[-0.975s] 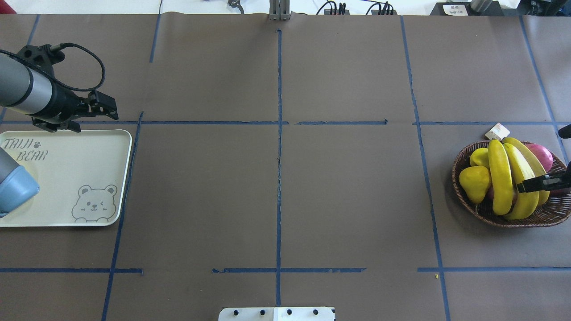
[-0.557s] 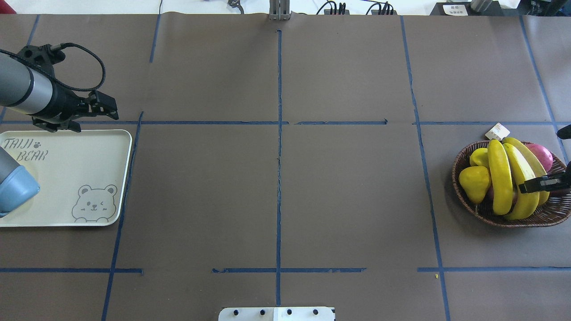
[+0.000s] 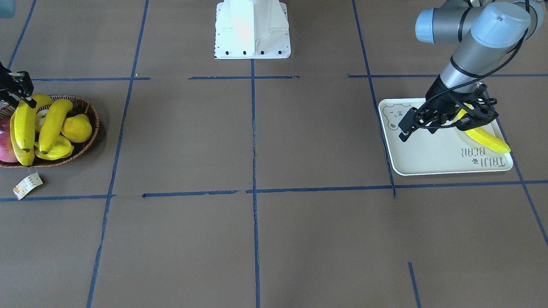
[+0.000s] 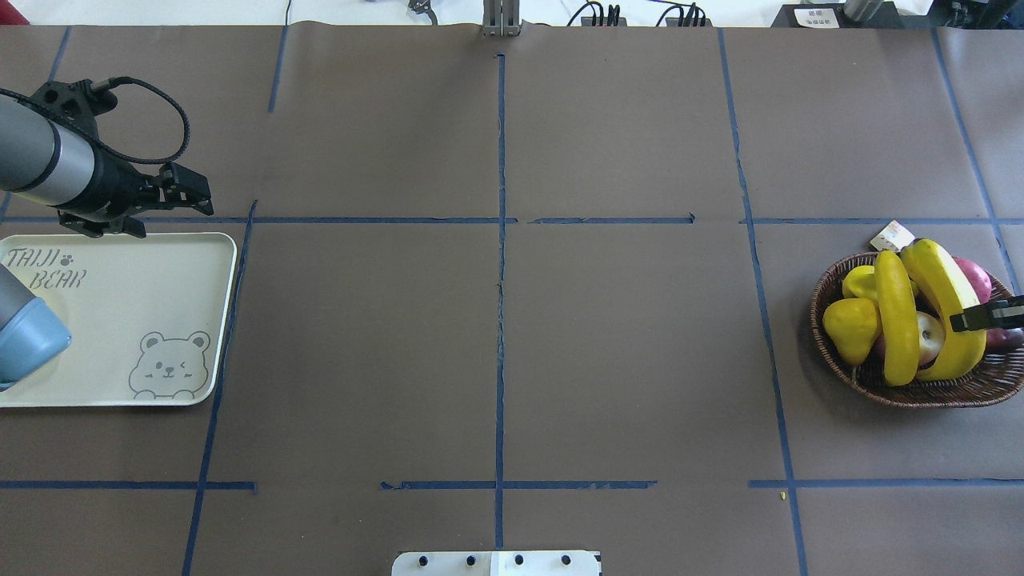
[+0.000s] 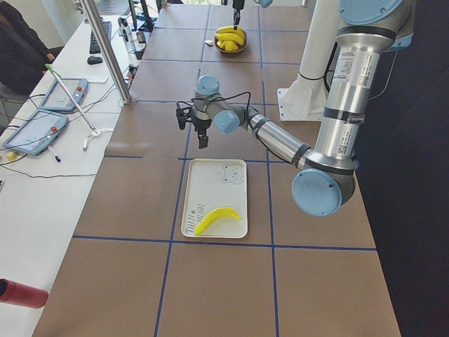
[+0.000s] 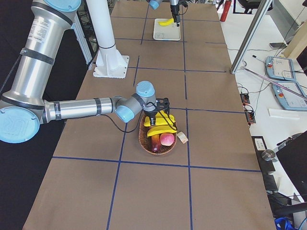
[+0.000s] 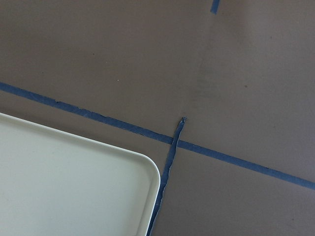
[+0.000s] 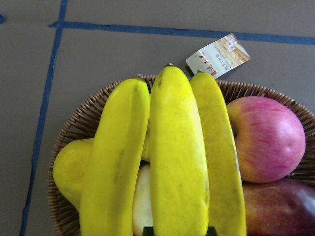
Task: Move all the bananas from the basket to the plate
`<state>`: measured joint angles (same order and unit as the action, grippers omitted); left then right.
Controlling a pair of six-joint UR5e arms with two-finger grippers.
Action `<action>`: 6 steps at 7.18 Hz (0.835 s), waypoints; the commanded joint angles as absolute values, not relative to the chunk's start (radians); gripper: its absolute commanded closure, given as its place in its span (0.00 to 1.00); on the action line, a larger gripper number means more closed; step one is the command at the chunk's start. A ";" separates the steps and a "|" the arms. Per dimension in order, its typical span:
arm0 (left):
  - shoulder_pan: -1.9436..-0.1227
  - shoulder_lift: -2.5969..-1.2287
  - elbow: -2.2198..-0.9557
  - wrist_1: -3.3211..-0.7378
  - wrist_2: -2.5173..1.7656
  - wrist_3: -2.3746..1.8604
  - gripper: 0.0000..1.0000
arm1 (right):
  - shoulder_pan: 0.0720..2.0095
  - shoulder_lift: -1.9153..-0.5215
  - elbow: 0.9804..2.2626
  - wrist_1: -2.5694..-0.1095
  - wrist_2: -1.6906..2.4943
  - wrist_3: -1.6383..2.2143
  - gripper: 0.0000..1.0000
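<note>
My right gripper (image 4: 986, 318) is shut on one banana (image 4: 944, 308) and holds it slightly raised over the wicker basket (image 4: 920, 396) at the right. The right wrist view shows this banana (image 8: 177, 162) between two others (image 8: 115, 162). Two other bananas lie in the basket. One banana (image 3: 486, 139) lies on the cream bear plate (image 4: 120, 320), hidden by my arm in the overhead view. My left gripper (image 4: 196, 196) hovers open and empty over the plate's far corner.
The basket also holds a yellow ridged fruit (image 4: 850, 328), a red apple (image 4: 974, 276) and a pale apple (image 4: 928, 336). Its paper tag (image 4: 891, 235) lies on the table behind it. Blue tape lines cross the brown table. The robot base (image 3: 251, 28) stands mid-table.
My right gripper has risen a little with the banana, which now stands higher than the other fruit. The left arm has not moved.
</note>
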<state>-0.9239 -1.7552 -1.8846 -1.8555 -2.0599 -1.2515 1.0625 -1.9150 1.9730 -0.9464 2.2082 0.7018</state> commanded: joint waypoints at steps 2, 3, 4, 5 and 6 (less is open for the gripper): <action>-0.923 -1.772 -1.887 -1.855 -2.063 -1.273 0.01 | 1.299 -2.012 2.141 -0.959 2.318 0.627 1.00; -0.923 -1.772 -1.888 -1.856 -2.063 -1.273 0.01 | 1.355 -1.997 2.161 -0.978 2.389 0.627 1.00; -0.923 -1.790 -1.894 -1.856 -2.071 -1.273 0.01 | 1.433 -1.929 2.155 -0.992 2.496 0.640 1.00; -0.920 -1.846 -1.888 -1.861 -2.083 -1.273 0.01 | 1.401 -1.845 2.142 -0.997 2.526 0.716 1.00; -0.864 -1.905 -1.882 -1.871 -2.083 -1.342 0.01 | 1.267 -1.742 2.117 -0.983 2.514 0.908 0.99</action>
<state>-0.9079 -1.8396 -1.8881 -1.8617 -2.0782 -1.2894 1.3677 -1.8567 2.1395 -0.9898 2.4979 0.7339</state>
